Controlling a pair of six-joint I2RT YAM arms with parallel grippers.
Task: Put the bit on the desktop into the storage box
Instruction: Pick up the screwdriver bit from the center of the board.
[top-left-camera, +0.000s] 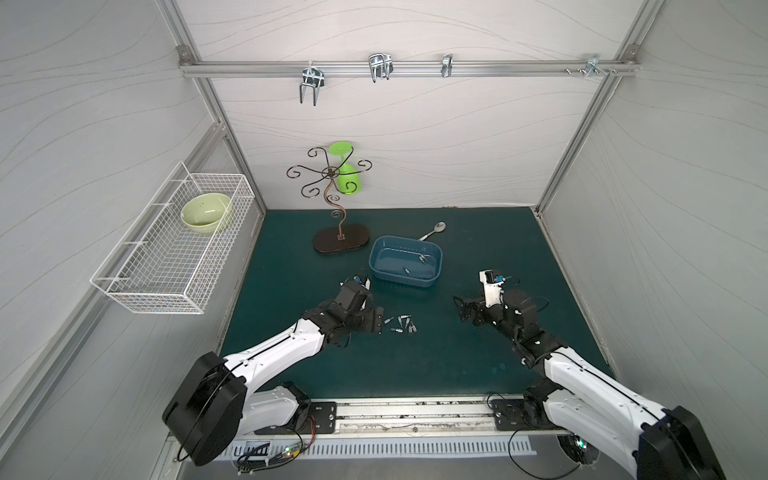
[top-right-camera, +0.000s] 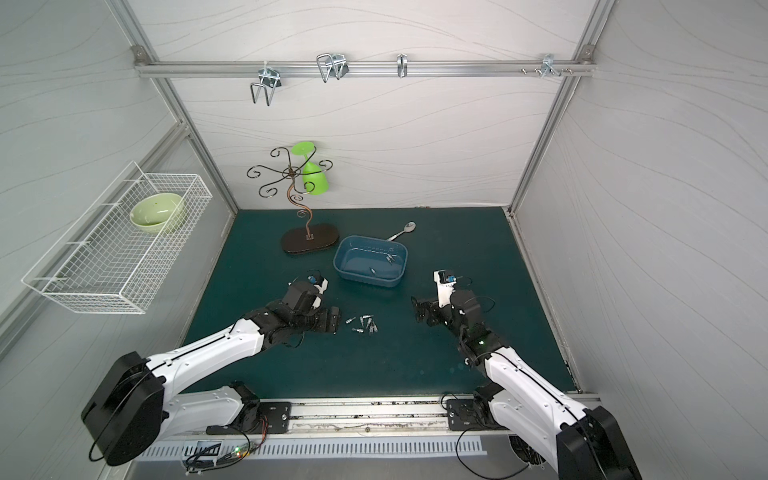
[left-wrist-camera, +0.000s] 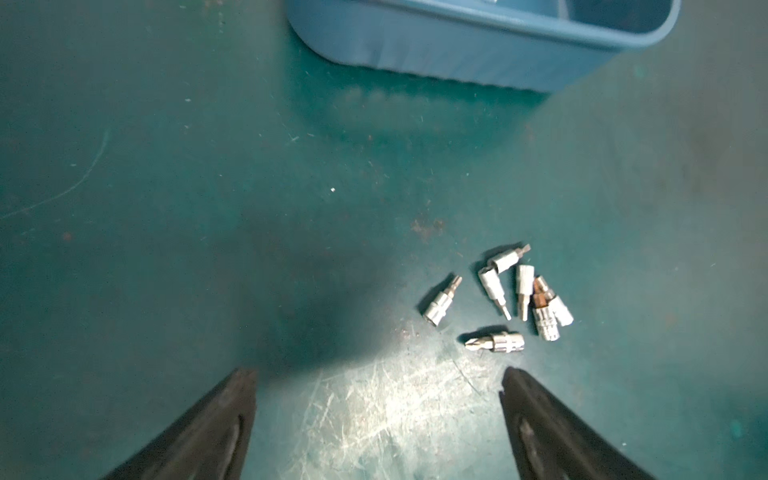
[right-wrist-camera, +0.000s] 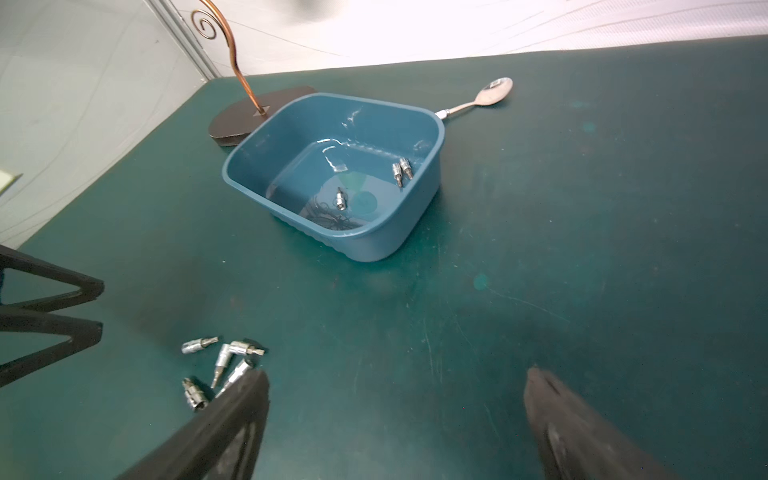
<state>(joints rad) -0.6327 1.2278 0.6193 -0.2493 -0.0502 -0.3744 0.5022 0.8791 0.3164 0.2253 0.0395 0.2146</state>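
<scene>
Seven loose bits (left-wrist-camera: 524, 291) are lying in a tight cluster on the desktop (left-wrist-camera: 166, 208), as far as the left wrist view allows counting; one is partly hidden behind another. Three boxed bits (right-wrist-camera: 340, 198) are resting inside the single blue storage box (right-wrist-camera: 374, 245), two side by side and one apart. The left gripper (left-wrist-camera: 378, 374) is hovering just beside the cluster, its fingers spread with nothing between them. The right gripper (right-wrist-camera: 399, 378) is likewise gaping wide and empty. One spoon (right-wrist-camera: 492, 91) is lying just behind the box.
</scene>
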